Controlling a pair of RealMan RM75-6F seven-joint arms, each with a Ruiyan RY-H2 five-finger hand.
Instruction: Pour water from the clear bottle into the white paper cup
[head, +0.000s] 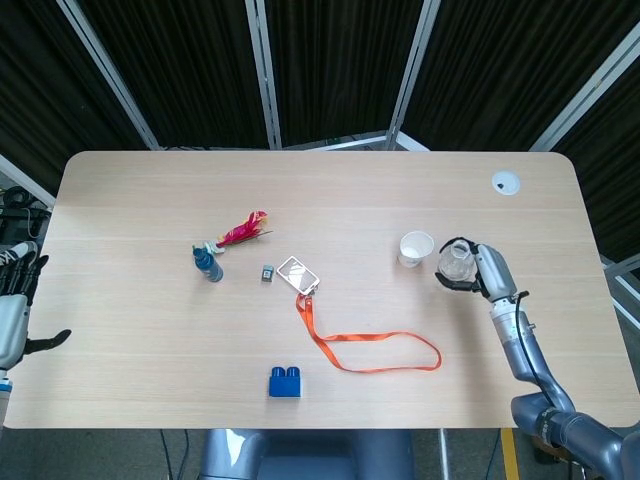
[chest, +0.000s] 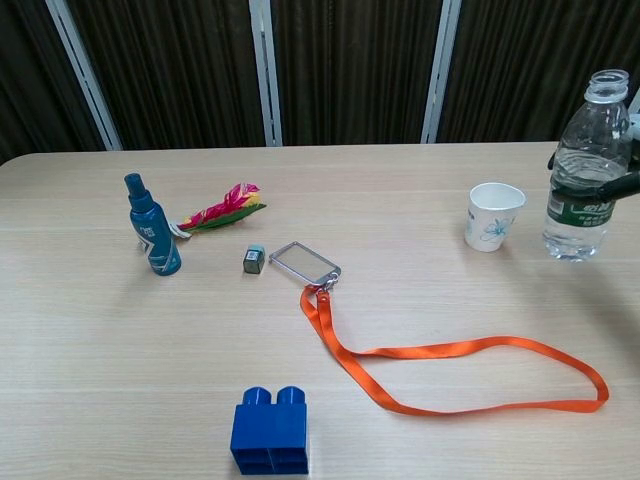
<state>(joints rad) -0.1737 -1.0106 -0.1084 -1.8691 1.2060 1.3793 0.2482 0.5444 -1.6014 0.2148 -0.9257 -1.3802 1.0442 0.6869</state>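
The clear bottle (chest: 587, 167) stands upright in the air, uncapped, with a green label and water in its lower part. My right hand (head: 478, 268) grips it around the middle, its dark fingers (chest: 610, 186) showing at the label. From above, the bottle (head: 454, 264) hangs just right of the white paper cup (head: 415, 248). The cup (chest: 494, 215) stands upright on the table, open, with a blue print on its side. My left hand (head: 10, 320) hangs off the table's left edge, fingers apart, holding nothing.
An orange lanyard (chest: 450, 365) with a clear badge holder (chest: 304, 262) loops across the middle. A blue spray bottle (chest: 152, 226), a red-yellow wrapper (chest: 222, 208), a small grey cube (chest: 254, 259) and a blue brick (chest: 270, 429) lie further left. A white disc (head: 505, 182) sits at the far right.
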